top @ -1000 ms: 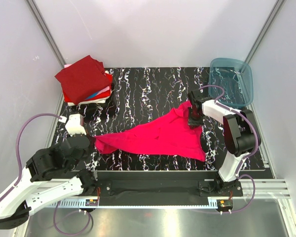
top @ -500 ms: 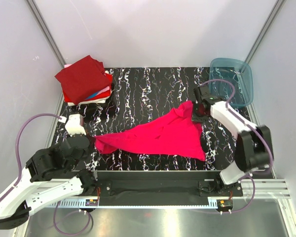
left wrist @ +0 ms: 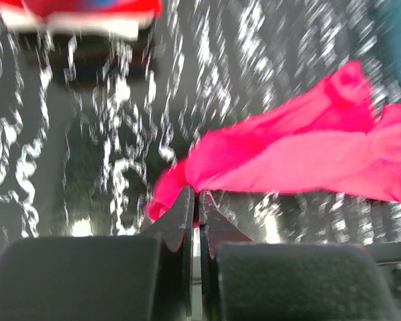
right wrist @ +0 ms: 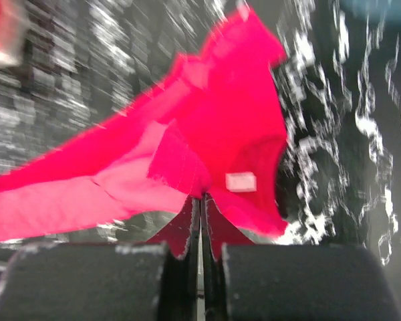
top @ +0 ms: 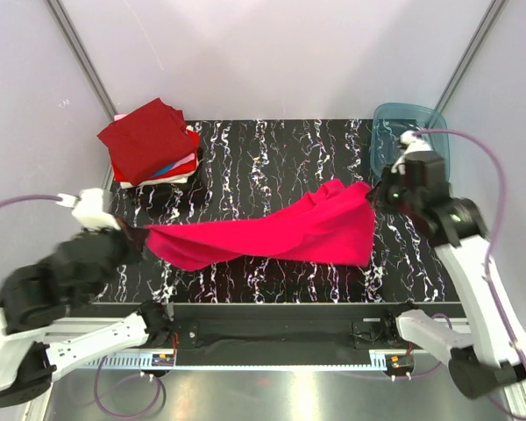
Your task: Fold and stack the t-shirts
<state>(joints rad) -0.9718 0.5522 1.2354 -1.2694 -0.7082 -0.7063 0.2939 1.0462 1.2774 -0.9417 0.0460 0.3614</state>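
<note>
Magenta t-shirt (top: pixel 272 232): unfolded, pulled out long between both end effectors, spanning the middle of the marbled black surface (top: pixel 272 153). A white neck label (right wrist: pixel 240 181) shows.
Left end effector (top: pixel 140 237): jaws closed, pinching the shirt's left end.
Right end effector (top: pixel 377 195): jaws closed, clamped on the shirt's right end near the label.
Folded t-shirts (top: pixel 149 140): stacked at the far left corner, dark red on top, with red, blue and white layers beneath.
Teal bin (top: pixel 438 145): far right corner, just behind the right end effector.
</note>
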